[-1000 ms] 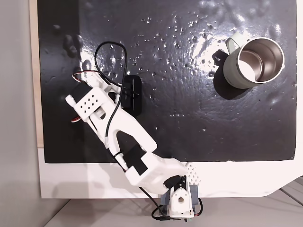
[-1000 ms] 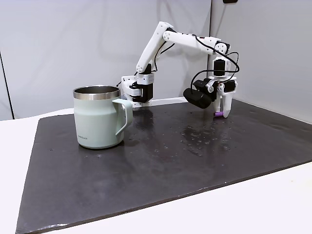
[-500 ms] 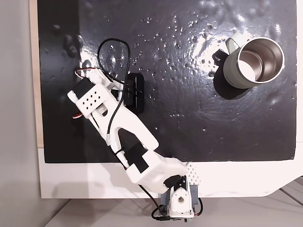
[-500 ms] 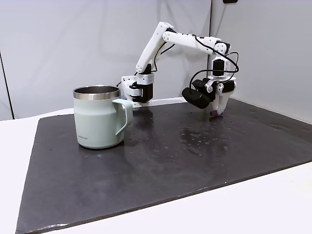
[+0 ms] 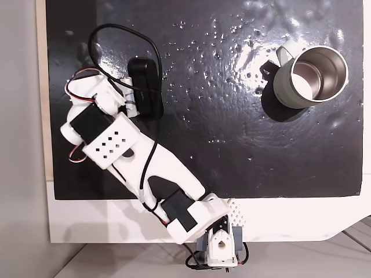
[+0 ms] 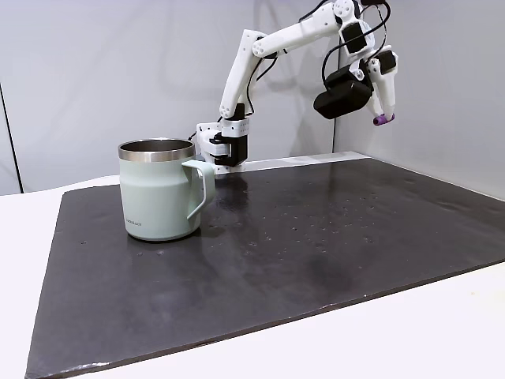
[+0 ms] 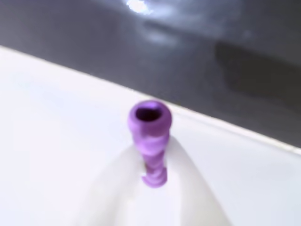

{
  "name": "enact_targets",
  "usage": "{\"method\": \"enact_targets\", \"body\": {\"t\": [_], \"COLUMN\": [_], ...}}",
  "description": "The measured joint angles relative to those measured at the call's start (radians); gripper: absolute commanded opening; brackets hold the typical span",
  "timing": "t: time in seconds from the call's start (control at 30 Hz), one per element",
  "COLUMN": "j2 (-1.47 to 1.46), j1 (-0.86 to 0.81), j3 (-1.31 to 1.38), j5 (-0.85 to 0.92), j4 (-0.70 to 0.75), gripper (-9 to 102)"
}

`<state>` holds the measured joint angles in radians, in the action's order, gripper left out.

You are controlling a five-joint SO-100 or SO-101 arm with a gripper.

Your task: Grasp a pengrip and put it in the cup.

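Observation:
My gripper [image 6: 382, 117] hangs high above the far right part of the black mat [image 6: 331, 260], shut on the pengrip [image 6: 383, 120], a tiny purple ribbed tube that sticks out below the fingertips. In the wrist view the pengrip [image 7: 149, 141] stands pinched between the two white fingers [image 7: 117, 188], with its open end toward the camera. The cup [image 6: 158, 189], a pale sage-green mug with a steel inside, stands upright on the mat's left in that fixed view, far from the gripper. From above, the cup [image 5: 310, 75] is at the upper right and the arm [image 5: 116, 139] reaches to the upper left.
The arm's base [image 5: 220, 249] is mounted on the white table edge below the mat in the fixed view from above. A black wrist camera [image 6: 343, 93] and a looping cable [image 5: 122, 40] ride beside the gripper. A wall stands close behind the table.
The gripper has risen from just above the mat to well above it, with the pengrip still in it. Seen from above, the wrist moved up and left.

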<state>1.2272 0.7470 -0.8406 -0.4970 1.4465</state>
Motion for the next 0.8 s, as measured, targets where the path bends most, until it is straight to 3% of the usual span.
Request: {"method": "enact_targets", "body": {"t": [0.37, 0.8], "j2": [0.094, 0.161], "j1": [-0.095, -0.448], "j3": [-0.008, -0.015], "j5": [0.012, 0.086], "j4": [0.041, 0.21], "gripper": [0, 0]}}
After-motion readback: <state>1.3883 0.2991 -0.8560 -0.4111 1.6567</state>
